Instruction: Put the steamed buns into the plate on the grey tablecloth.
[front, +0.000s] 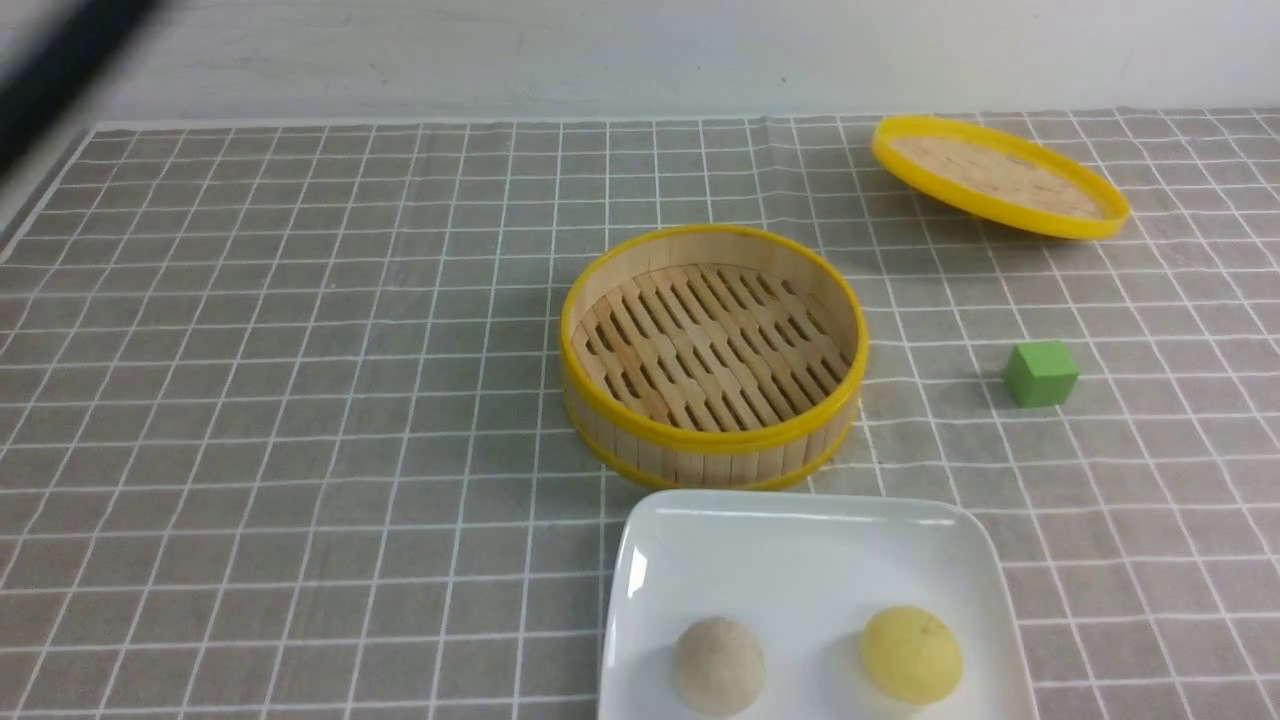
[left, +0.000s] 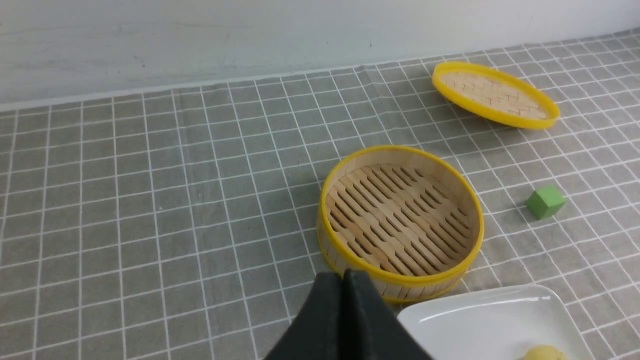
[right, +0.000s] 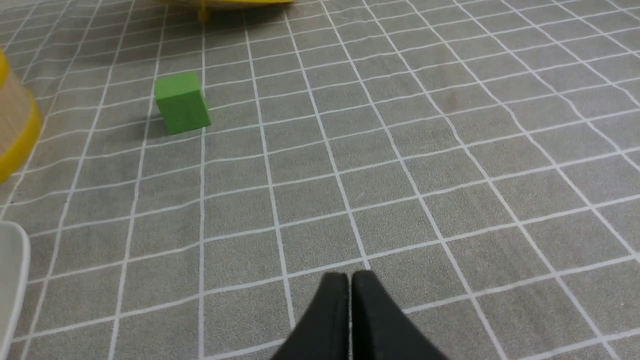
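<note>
Carefully, the closed, empty left gripper (left: 344, 274) and right gripper (right: 349, 276) should retract without nudging the glossy white square plate's (front: 800, 550) beige bun (front: 718, 665) and yellow bun (front: 911, 654).

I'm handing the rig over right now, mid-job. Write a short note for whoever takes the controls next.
Left gripper: shut, holding nothing.
Right gripper: fingers practically together, holding nothing, over bare grey tablecloth.
Buns: the pale bun and the yellow bun both sit in the plate, apart, with the pale one on the robot's left.
Plate: on the tablecloth, just on the robot's side of the empty steamer basket.
Done: both buns are in the plate.
Left: nothing of the job itself, it seems; probably just park the arms.
</note>
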